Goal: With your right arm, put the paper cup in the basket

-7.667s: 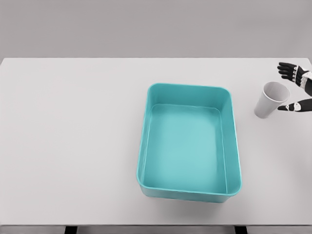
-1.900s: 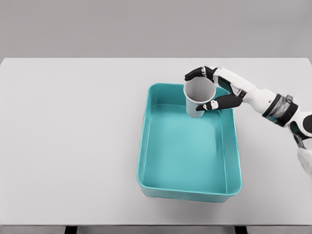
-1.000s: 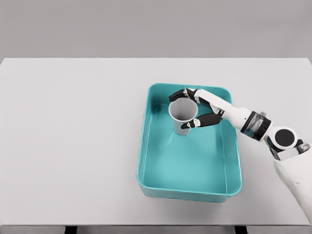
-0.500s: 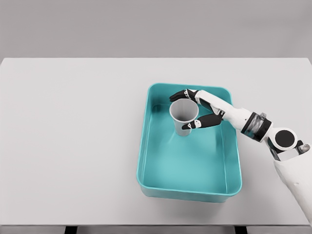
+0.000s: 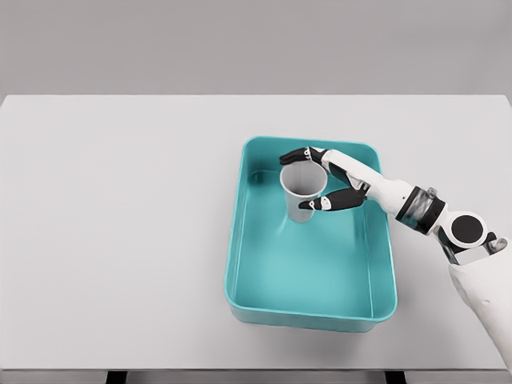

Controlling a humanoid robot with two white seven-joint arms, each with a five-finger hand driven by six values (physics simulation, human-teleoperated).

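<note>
Right hand (image 5: 334, 178) reaches in from four o'clock over the teal basket (image 5: 237, 240). Its dark fingers (image 5: 293, 156) and thumb are curled around the paper cup (image 5: 302, 190), clamping it at the rim. The cup stands upright, mouth open upward, within the basket's twelve o'clock half. The basket rests on the white table (image 5: 120, 232).

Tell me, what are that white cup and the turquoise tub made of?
The cup looks like thin matte paper: a plain grey-white tapered wall with no shine. The basket looks like smooth molded plastic, judging by its even teal color, rounded corners and soft sheen. Both are simulator renders, so this is only appearance.
</note>
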